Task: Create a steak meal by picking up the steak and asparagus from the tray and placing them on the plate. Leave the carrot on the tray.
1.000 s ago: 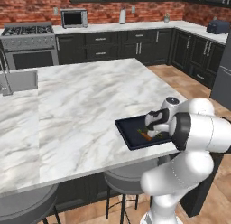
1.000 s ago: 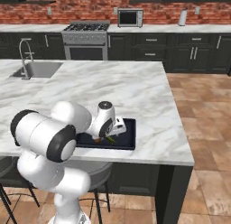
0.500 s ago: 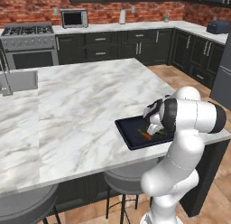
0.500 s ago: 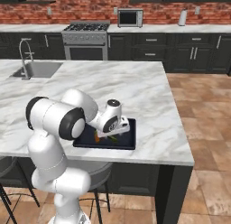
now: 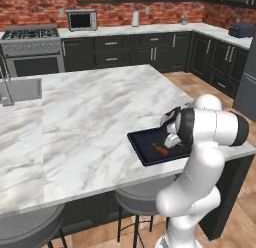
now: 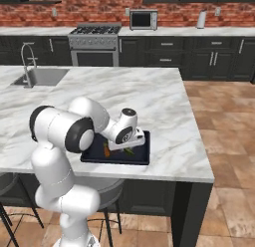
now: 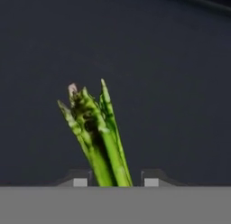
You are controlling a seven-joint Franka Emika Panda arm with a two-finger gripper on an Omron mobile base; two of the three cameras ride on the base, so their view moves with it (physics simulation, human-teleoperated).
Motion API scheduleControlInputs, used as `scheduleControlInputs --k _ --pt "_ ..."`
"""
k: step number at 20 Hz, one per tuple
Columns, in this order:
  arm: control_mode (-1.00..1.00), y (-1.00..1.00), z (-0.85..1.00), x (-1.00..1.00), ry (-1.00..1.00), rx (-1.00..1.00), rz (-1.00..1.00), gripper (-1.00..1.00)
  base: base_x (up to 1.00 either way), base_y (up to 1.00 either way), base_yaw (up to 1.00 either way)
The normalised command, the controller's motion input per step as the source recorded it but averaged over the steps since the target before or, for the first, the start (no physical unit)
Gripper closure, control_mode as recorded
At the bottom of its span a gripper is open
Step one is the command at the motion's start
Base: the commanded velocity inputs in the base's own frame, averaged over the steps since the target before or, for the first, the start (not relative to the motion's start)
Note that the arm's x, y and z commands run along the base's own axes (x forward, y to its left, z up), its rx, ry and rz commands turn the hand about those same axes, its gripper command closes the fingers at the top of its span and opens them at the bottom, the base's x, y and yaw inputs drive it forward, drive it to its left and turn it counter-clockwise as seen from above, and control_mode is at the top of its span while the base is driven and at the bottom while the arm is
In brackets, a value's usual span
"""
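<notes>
Claw lowered; asparagus (green, frayed).

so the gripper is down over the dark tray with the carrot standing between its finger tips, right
Not quite. The gripper is down over the dark tray, but the thing between its finger tips is the green asparagus, not the carrot. The hand view shows the spear rising between the two tips. The carrot lies apart on the tray in the left base view.
</notes>
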Motion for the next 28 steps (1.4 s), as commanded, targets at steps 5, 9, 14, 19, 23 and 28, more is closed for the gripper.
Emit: scheduleControlInputs --k 5,9,14,19,23,28 --pt "-1.00 0.19 0.20 -0.48 0.00 0.00 0.01 1.00 0.00 0.00 0.00" --pt "-1.00 0.03 0.95 -0.51 -0.03 0.00 0.05 1.00 0.00 0.00 0.00" --pt "-1.00 0.24 0.88 -0.76 -0.14 -0.04 0.09 1.00 0.00 0.00 0.00" --pt "-1.00 0.56 0.60 -0.98 -0.22 -0.11 0.08 1.00 0.00 0.00 0.00" --pt "-1.00 0.50 0.59 -0.72 -0.18 -0.07 0.03 1.00 0.00 0.00 0.00" --pt "-1.00 0.25 0.59 -0.24 -0.13 -0.02 0.00 1.00 0.00 0.00 0.00"
